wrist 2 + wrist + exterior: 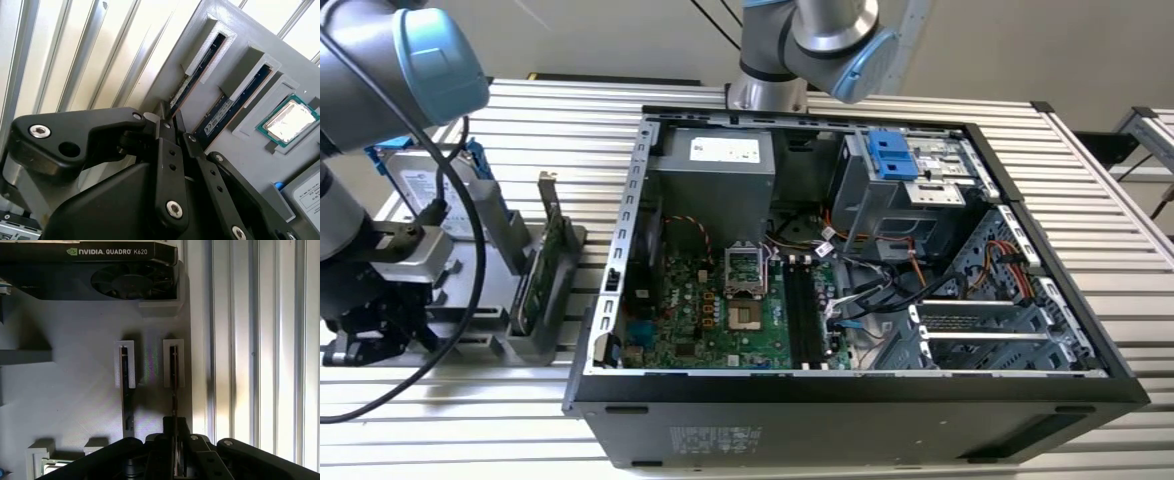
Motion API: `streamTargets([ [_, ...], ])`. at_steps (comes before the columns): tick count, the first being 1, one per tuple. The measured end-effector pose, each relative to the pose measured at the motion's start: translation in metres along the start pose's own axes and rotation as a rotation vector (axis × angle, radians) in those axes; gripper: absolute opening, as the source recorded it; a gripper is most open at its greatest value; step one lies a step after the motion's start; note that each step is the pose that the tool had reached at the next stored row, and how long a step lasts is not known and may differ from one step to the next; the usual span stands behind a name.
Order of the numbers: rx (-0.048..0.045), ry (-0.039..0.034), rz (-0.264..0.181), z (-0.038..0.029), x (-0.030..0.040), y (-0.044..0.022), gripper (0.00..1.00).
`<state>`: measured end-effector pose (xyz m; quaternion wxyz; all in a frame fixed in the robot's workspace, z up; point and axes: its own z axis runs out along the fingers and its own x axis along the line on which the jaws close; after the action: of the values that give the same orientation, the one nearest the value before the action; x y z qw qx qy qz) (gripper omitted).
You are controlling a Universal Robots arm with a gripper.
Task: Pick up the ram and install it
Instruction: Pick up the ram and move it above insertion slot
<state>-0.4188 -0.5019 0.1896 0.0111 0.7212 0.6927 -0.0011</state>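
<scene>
A slatted table (pixel 1107 230) is spread across the whole exterior view. The centre and the exterior view's right are taken up by an open computer case (pixel 854 415). Its green motherboard (pixel 707 310) is exposed toward the lower middle of the frame. The arm (pixel 400 60) is seen large at the exterior view's upper left, bent down over a grey holder (pixel 480 325) that is set on the table just beside the case. In the first wrist view a graphics card (pixel 90 270) is lodged at one end of that holder.

The gripper (pixel 174 424) is seen with its fingers clenched on the ram (pixel 174 390). The ram is grasped across its thin edge, and its far end is seated in a slot of the holder. The same grasp is shown in the second wrist view, where the gripper (pixel 169 116) is closed at the near end of the ram (pixel 192 81). A second stick (pixel 128 390) is held in the neighbouring slot, apart from the fingers. A processor (pixel 290 120) is set in a recess just beyond that slot.
</scene>
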Motion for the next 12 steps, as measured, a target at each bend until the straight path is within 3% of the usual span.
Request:
streamTargets([
  [12,0.0000,0.0000,0.000,0.0000,-0.0005,0.0000,0.00],
])
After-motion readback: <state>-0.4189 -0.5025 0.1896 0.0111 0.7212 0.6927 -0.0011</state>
